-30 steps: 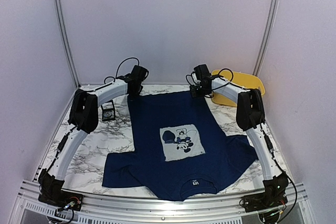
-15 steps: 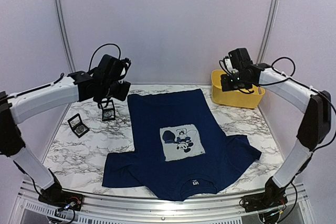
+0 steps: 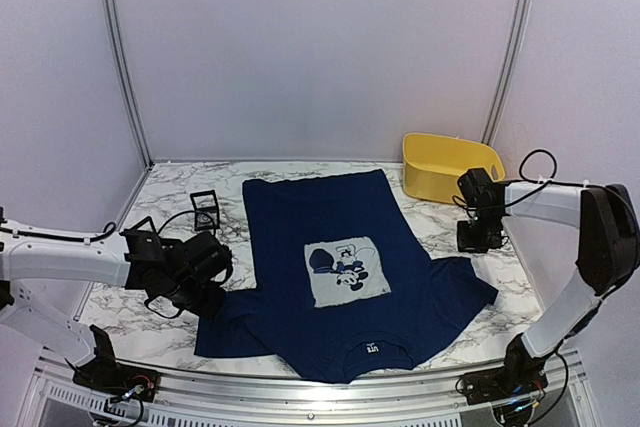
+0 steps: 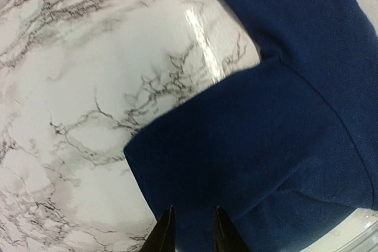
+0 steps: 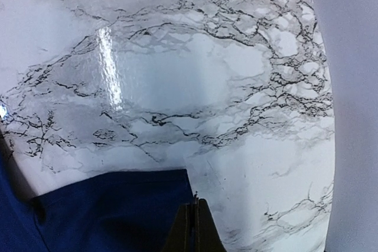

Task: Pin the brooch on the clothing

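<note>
Both arms are drawing back from their far reach of half a second earlier. Left fingers [image 4: 191,229] are hovering at lower left of the overhead frame, over one sleeve of the clothing [image 3: 330,217], standing a narrow gap apart and gripping nothing. Right fingers [image 5: 192,221] are pressing fully together, empty, at the other sleeve's edge, mid-right. Clothing is lying flat across the middle of the marble worktop [image 3: 420,222], grey print [image 3: 346,271] facing up, collar toward the frame's bottom. Yellow tub [image 3: 450,162] is sitting at upper right.

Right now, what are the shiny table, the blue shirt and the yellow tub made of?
The table looks glossy, marble-patterned, with glare; maybe laminate. The shirt is soft matte fabric, probably cotton; it wrinkles. The tub seems smooth moulded plastic.
</note>
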Controlling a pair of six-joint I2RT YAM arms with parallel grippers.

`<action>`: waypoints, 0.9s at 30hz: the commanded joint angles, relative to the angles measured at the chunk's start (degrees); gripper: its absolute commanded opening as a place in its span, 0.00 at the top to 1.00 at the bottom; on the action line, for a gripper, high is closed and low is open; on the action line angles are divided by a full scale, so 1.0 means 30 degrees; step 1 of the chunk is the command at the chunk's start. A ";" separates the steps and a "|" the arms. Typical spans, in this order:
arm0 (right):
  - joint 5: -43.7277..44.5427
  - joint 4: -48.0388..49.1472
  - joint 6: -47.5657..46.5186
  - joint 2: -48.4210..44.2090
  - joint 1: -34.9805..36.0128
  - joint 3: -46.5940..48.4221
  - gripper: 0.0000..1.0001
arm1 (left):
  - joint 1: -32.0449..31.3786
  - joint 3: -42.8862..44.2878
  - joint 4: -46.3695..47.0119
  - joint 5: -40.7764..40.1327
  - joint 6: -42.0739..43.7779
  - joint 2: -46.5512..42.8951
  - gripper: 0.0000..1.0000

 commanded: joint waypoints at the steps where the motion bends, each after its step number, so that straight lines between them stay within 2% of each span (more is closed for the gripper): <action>1: 0.0279 0.0955 0.0734 -0.0129 -0.0284 -0.0577 1.00 | -0.0794 -0.1060 -0.0558 0.0725 -0.2268 0.0330 0.77; 10: -0.1818 0.1531 0.0945 0.0420 -0.0309 -0.1293 1.00 | -0.0834 -0.2422 -0.0561 0.0714 -0.2896 0.1435 0.76; 14: -0.2233 0.2531 0.0918 0.1725 -0.0348 -0.1268 1.00 | -0.0834 -0.2714 -0.0519 0.0704 -0.3311 0.2125 0.76; 22: -0.0239 0.4319 0.0477 0.3945 -0.1810 -0.0349 1.00 | -0.0864 -0.2983 -0.0734 0.1184 -0.4127 0.2033 0.76; 27: 0.0626 0.4318 -0.0367 0.5648 -0.1917 0.1161 1.00 | -0.0864 -0.2927 -0.0806 0.1116 -0.4147 0.2234 0.76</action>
